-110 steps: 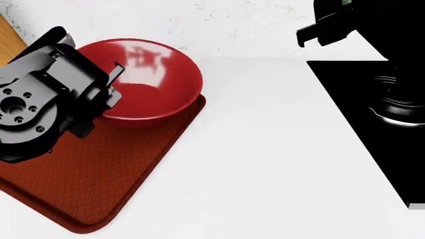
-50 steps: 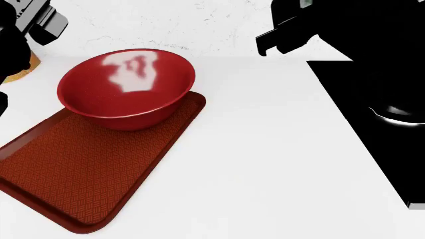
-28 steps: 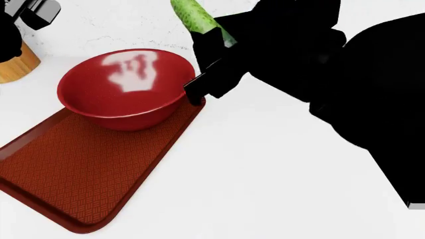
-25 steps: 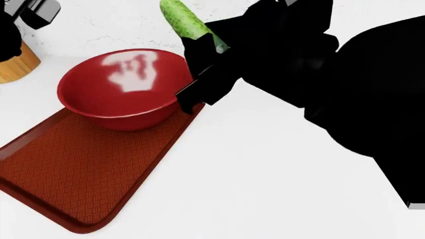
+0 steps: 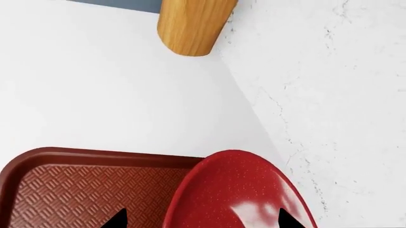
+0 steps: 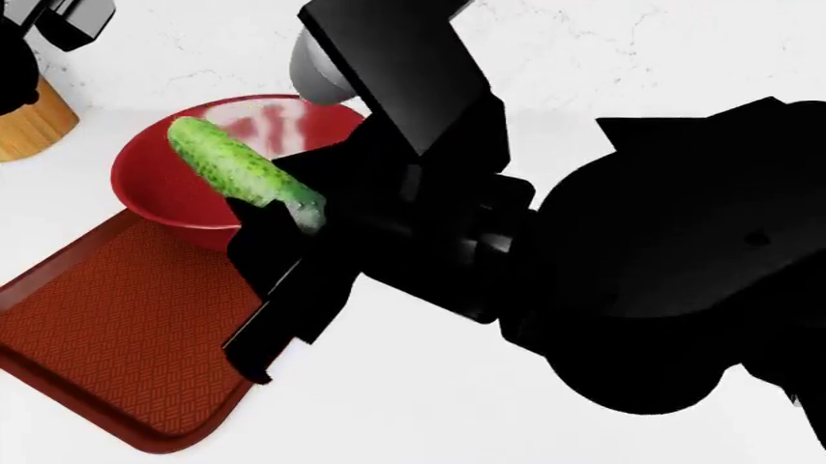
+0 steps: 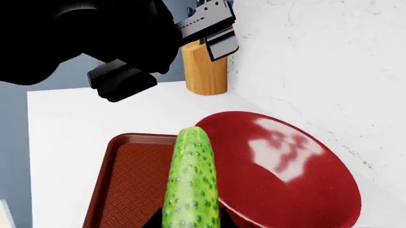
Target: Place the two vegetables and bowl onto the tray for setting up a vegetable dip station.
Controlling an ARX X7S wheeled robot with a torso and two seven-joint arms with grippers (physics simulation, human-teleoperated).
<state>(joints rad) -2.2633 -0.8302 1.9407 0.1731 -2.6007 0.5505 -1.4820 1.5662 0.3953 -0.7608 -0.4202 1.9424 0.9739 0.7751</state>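
My right gripper [image 6: 300, 232] is shut on the bumpy green cucumber [image 6: 236, 172], holding it in the air over the near edge of the red bowl [image 6: 153, 198] and the tray [image 6: 116, 319]. In the right wrist view the cucumber [image 7: 190, 180] points out over the tray [image 7: 127, 175], beside the bowl [image 7: 285, 175]. The bowl stands on the tray's far end. My left gripper [image 5: 201, 224] is open and empty, raised above the bowl [image 5: 235, 190] and tray [image 5: 76, 185]; in the head view it sits at the top left corner [image 6: 68, 19]. The carrot is out of view.
A wooden block [image 6: 33, 121] stands on the white counter by the speckled back wall, left of the bowl; it also shows in the left wrist view [image 5: 190, 23] and the right wrist view [image 7: 206, 71]. My black right arm [image 6: 620, 290] hides the right half of the counter.
My right arm has swung left and down with the cucumber, from near the back wall to over the bowl's near edge and the tray. The bowl, tray and left gripper have stayed put.
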